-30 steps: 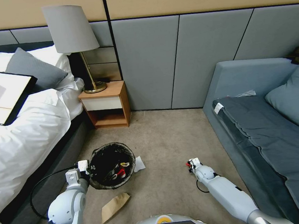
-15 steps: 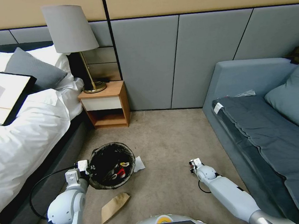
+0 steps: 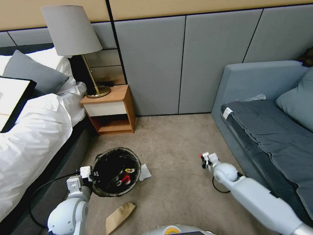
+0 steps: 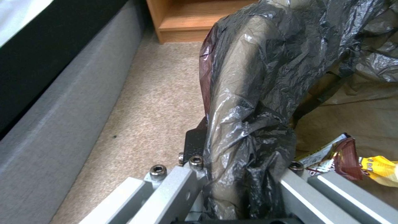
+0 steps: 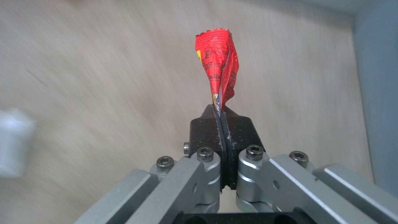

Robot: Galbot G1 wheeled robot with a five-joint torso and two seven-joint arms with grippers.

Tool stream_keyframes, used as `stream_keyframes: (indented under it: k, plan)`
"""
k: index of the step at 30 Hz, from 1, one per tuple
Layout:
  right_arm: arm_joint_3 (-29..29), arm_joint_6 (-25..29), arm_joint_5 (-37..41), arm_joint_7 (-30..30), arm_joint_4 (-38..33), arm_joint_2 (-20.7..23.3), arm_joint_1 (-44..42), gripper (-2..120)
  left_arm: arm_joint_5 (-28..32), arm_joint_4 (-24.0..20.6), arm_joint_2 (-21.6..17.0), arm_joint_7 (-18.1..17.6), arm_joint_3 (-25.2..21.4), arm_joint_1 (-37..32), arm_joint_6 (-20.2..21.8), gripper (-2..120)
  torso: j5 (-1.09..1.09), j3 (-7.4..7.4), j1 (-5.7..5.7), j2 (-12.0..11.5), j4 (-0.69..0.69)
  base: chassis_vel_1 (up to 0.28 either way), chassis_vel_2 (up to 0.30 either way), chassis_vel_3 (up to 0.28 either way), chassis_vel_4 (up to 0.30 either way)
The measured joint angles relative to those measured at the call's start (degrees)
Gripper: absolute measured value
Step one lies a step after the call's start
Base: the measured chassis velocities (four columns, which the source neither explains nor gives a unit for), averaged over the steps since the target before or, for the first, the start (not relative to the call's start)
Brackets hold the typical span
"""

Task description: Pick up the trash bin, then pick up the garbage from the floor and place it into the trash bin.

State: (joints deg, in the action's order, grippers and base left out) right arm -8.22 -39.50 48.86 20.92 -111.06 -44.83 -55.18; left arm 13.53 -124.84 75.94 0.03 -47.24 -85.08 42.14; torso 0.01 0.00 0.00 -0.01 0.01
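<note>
Right gripper (image 3: 205, 159), head view: raised above the carpet beside the sofa, well right of the bin (image 3: 114, 172), which the left gripper (image 3: 85, 175) holds by its rim. Left wrist view: jaws clamp the bag-lined rim. Right wrist view: pads pinch a red wrapper (image 5: 217, 68); advise crossing over the bin mouth before releasing.

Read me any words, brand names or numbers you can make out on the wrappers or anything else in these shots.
None can be read.
Red wrapper in the right pincer: dark print, too blurred to read.
Brown-and-white snack packet in the trash bin: print too small to read.
White tag on the sofa: no marks legible.
</note>
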Motion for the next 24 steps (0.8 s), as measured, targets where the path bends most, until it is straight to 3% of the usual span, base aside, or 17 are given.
stream_keyframes:
  k: [5, 10, 12, 14, 15, 16, 17, 18, 20, 24]
  plan:
    - [2.05, 0.75, 10.71, 0.79, -12.47, 5.00, 8.46, 0, -0.76, 0.65, 0.59, 0.18, 0.93, 0.72, 0.00, 0, -0.02, 0.00, 0.00, 0.00, 0.00, 0.000, 0.000, 0.000, 0.000]
    - [7.11, 0.12, 16.94, 1.10, -15.49, 4.30, 17.47, 0, -1.11, 0.99, 0.99, 0.28, 1.43, 1.04, 0.00, 0, -0.01, 0.00, 0.00, 0.01, -0.01, 0.000, 0.000, 0.000, 0.000]
    - [14.45, -0.22, 21.55, 2.16, -14.73, 1.68, 25.10, 0, -1.23, 1.06, 1.25, 0.35, 1.60, 1.28, 0.00, 0, -0.02, 0.00, 0.00, 0.00, -0.01, 0.000, 0.000, 0.000, 0.000]
    - [14.45, -0.22, 21.55, 2.16, -14.73, 1.68, 25.10, 0, -1.23, 1.06, 1.25, 0.35, 1.60, 1.28, 0.00, 0, -0.02, 0.00, 0.00, 0.00, -0.01, 0.000, 0.000, 0.000, 0.000]
    - [19.07, -0.25, 23.82, 3.49, -13.47, -0.42, 29.80, 0, -1.23, 1.06, 1.38, 0.39, 1.65, 1.43, 0.00, 0, 0.00, 0.01, 0.01, 0.00, 0.05, 0.000, 0.000, 0.000, 0.000]
    - [22.74, -0.18, 25.36, 4.50, -12.00, -2.09, 33.46, 0, -1.29, 1.11, 1.41, 0.41, 1.64, 1.51, 0.00, 0, -0.04, 0.00, 0.00, 0.00, -0.05, 0.000, 0.000, 0.000, 0.000]
    - [26.71, 0.05, 26.47, 5.11, -10.54, -4.10, 37.23, 0, -1.29, 1.23, 1.44, 0.47, 1.65, 1.59, 0.00, 0, 0.00, 0.01, 0.00, 0.00, 0.01, 0.000, 0.000, 0.000, 0.000]
    - [26.71, 0.05, 26.47, 5.11, -10.54, -4.10, 37.23, 0, -1.29, 1.23, 1.44, 0.47, 1.65, 1.59, 0.00, 0, 0.00, 0.01, 0.00, 0.00, 0.01, 0.000, 0.000, 0.000, 0.000]
    - [32.12, 0.50, 28.49, 6.62, -8.21, -7.42, 42.60, 0, -1.28, 1.52, 1.46, 0.52, 1.57, 1.64, 0.00, 0, -0.09, 0.00, 0.00, 0.01, 0.02, 0.000, 0.000, 0.000, 0.000]
    - [36.23, 0.58, 30.92, 8.18, -6.63, -10.52, 45.09, 0, -1.29, 1.91, 1.40, 0.55, 1.33, 1.68, 0.00, 0, -0.01, 0.00, 0.00, 0.00, 0.02, 0.000, 0.000, 0.000, 0.000]
